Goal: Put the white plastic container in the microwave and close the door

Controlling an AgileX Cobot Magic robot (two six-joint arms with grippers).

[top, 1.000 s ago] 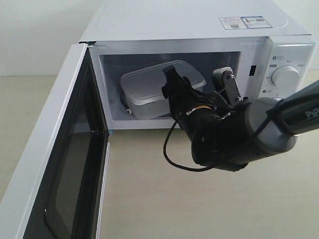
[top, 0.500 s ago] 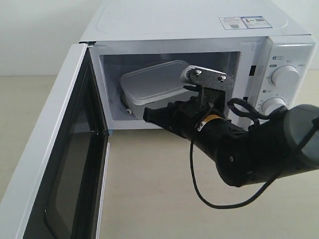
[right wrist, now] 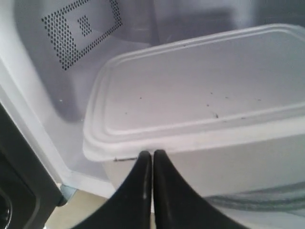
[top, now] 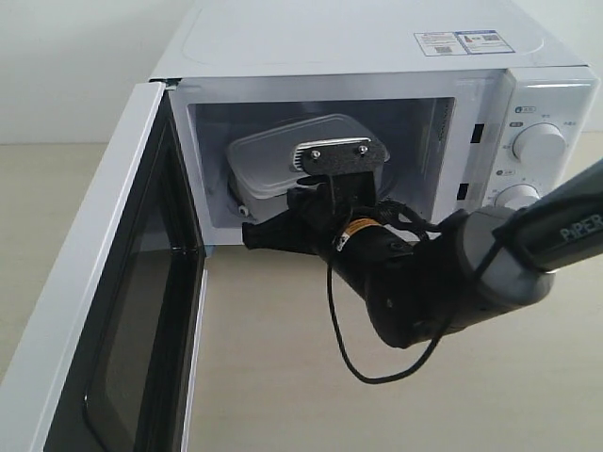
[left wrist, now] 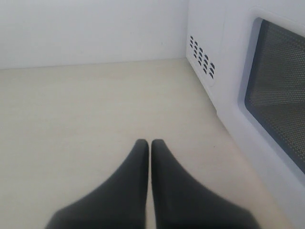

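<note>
The white plastic container [top: 268,158] sits inside the open microwave [top: 358,38], toward the cavity's left. My right gripper [top: 248,233] is shut and empty, low at the cavity's front left, pointing at the container's near side. The right wrist view shows the right gripper [right wrist: 152,152] with its tips right at the near side of the container [right wrist: 205,90], just under the lid rim; contact is unclear. The door stands swung wide open. My left gripper [left wrist: 150,142] is shut with nothing in it, above the table outside the door [left wrist: 279,95]. It does not show in the exterior view.
Two round knobs [top: 539,143] sit on the microwave's right panel, and a sticker [top: 459,42] lies on top. My right arm [top: 452,278] and its loose cable [top: 353,363] hang over the beige table [top: 283,395] in front of the cavity. Vent holes [left wrist: 202,59] mark the microwave's side.
The right wrist has rolled and the gripper has swung from the cavity's middle down and left to the container's near side. The container has stayed inside the microwave.
</note>
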